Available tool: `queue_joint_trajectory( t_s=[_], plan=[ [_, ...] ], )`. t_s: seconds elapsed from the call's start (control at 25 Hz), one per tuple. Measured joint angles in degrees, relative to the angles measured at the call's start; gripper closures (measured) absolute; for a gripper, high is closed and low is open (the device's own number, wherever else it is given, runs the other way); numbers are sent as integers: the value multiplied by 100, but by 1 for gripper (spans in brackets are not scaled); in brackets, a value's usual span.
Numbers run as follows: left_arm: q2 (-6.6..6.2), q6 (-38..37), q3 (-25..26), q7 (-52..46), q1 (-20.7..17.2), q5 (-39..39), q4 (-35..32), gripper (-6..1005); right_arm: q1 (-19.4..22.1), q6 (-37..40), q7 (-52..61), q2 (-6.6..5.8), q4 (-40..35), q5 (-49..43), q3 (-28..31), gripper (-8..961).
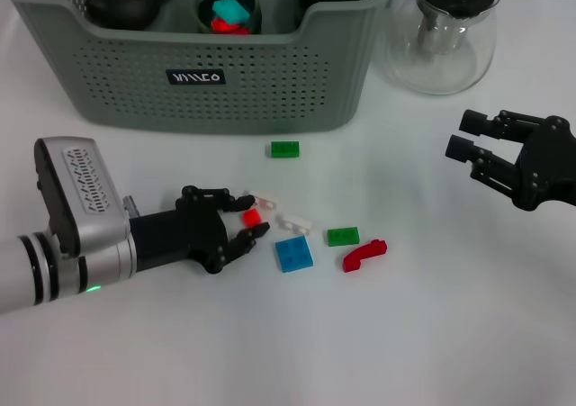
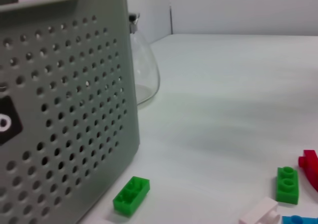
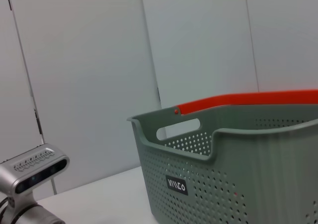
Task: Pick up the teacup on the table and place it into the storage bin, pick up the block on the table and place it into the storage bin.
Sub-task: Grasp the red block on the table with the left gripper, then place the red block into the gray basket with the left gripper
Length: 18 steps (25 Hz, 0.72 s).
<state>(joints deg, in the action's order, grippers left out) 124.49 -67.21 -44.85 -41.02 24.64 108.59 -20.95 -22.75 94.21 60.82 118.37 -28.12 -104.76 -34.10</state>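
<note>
The grey-green storage bin (image 1: pixel 270 91) stands at the back of the table, also seen close up (image 2: pixel 64 110) and from the side (image 3: pixel 223 174). Inside it a dark teacup (image 1: pixel 205 14) holds a teal and a red block. My left gripper (image 1: pixel 253 215) lies low on the table, open, with a small red block (image 1: pixel 251 219) between its fingers. Other blocks lie around it: green (image 1: pixel 284 148), white (image 1: pixel 294 221), blue (image 1: pixel 294 254), green (image 1: pixel 342 236) and red (image 1: pixel 364 255). My right gripper (image 1: pixel 459 134) hovers open at the right, away from the blocks.
A clear glass pot (image 1: pixel 445 41) with a black lid stands right of the bin, and a dark teapot (image 1: pixel 130 1) sits in the bin's left corner. The near green block (image 2: pixel 131 196) lies just in front of the bin wall.
</note>
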Motion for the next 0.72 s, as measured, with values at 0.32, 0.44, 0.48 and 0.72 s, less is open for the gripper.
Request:
queue_joint_trajectory(
  t_s=[0.32, 0.44, 0.48, 0.72],
  plan=[
    [-3, 21, -20, -26, -1, 19, -27, 709, 7, -13, 0, 2, 0, 0, 0, 539],
    [-5, -32, 12, -124, -18, -1, -85, 748, 9, -15, 0, 2, 0, 1, 0, 539],
    [-5, -117, 30, -150, -37, -9, -130, 760, 12, -13, 0, 2, 0, 3, 0, 539],
    [-60, -1962, 413, -1095, -353, -34, -1130, 814, 18, 17, 0, 3, 0, 25, 0, 540]
  ],
)
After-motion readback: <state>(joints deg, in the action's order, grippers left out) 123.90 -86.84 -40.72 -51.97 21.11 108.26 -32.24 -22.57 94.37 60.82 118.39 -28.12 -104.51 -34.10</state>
